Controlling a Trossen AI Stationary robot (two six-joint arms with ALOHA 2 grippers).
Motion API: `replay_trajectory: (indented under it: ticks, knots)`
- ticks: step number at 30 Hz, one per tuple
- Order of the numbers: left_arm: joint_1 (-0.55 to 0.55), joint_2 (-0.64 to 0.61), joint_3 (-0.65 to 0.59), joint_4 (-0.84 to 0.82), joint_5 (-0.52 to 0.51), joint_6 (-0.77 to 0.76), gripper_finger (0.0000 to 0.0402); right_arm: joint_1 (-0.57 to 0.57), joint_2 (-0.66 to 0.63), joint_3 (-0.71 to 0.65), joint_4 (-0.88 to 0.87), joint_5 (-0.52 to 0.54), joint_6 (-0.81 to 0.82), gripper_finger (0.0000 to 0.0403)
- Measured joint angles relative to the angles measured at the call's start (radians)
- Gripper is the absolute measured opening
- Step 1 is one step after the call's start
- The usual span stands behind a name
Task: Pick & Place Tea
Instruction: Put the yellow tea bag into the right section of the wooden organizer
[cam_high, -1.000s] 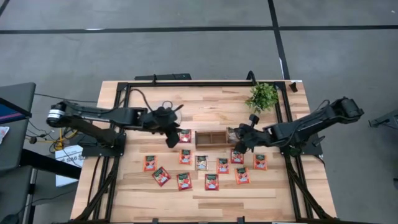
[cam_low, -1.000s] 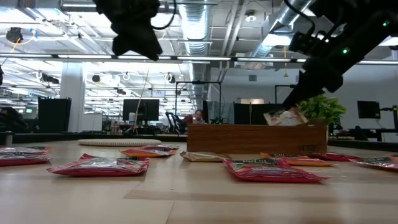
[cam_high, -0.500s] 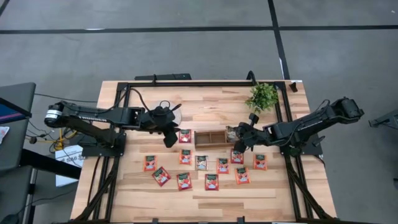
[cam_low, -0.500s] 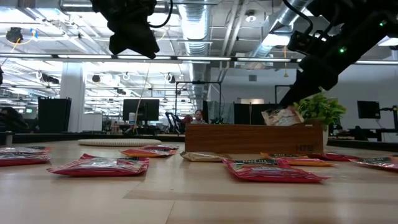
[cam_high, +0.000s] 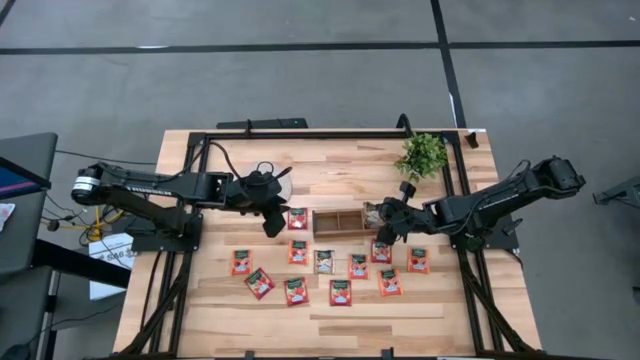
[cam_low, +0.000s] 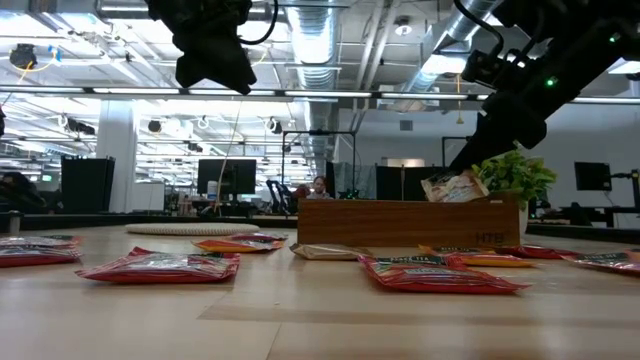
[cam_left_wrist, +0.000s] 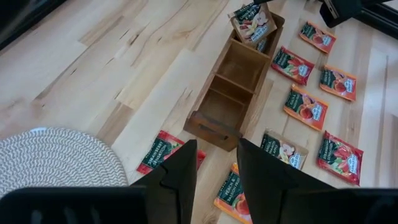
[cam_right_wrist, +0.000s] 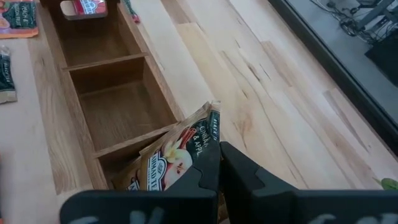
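A beige tea sachet (cam_right_wrist: 177, 155) hangs tilted over the right-end compartment of the brown wooden tray (cam_high: 340, 222), with my right gripper (cam_high: 379, 218) shut on it. My left gripper (cam_left_wrist: 216, 171) stands open and empty, high above the table to the left of the tray, over a red sachet (cam_high: 297, 218). Several more sachets, mostly red, lie flat on the table in front of the tray, around (cam_high: 340, 292). One red sachet (cam_right_wrist: 84, 6) lies on the table just beyond the tray's far end in the right wrist view. My right gripper pinches the beige sachet between its two fingers at its upper edge (cam_right_wrist: 210, 138). The fingers slant down from the table's right side. The sachet hangs tilted below them (cam_low: 455, 187), its lower end dipping into the tray's right-end compartment (cam_right_wrist: 134, 168); whether it touches the bottom, I cannot tell.
A round white woven disc (cam_left_wrist: 56, 162) lies far left of the tray, under my left arm. A small green plant (cam_high: 422, 155) stands at the far right. A black frame (cam_high: 190, 150) runs round the table's edges. The tray's middle compartment (cam_right_wrist: 121, 112) holds nothing.
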Motion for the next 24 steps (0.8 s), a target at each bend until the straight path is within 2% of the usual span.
replay_trajectory:
  ticks: [14,24]
  knots:
    - [0.0,0.0,0.0,0.004,0.001,0.019,0.0105,0.0,0.0,0.0,0.0,0.0,-0.002,0.0005]
    - [0.0,0.0,0.0,0.008,0.001,0.018,0.0105,0.0,0.0,0.0,-0.001,0.001,-0.002,0.01]
